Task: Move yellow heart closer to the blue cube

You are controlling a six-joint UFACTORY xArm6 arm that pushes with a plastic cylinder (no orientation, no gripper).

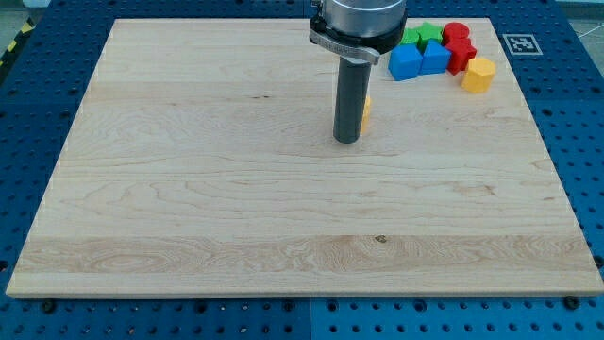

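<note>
yellow heart (366, 112) shows only as a sliver behind my tip (346, 141), seemingly touching the tool's right side; the tool has no jaws. better to push steadily up-right across the counter (189, 208) toward the blue cube (405, 63), keeping the heart centred.

Upright dark rod dropping straight down from a silver-grey mounting collar (357, 21) at the board's top edge, a little right of the middle. My tip (346, 141) resting on the board's surface in the upper half, well clear of the left and bottom edges. Rod vertical, no tilt visible. Arm above the collar out of frame.
</note>
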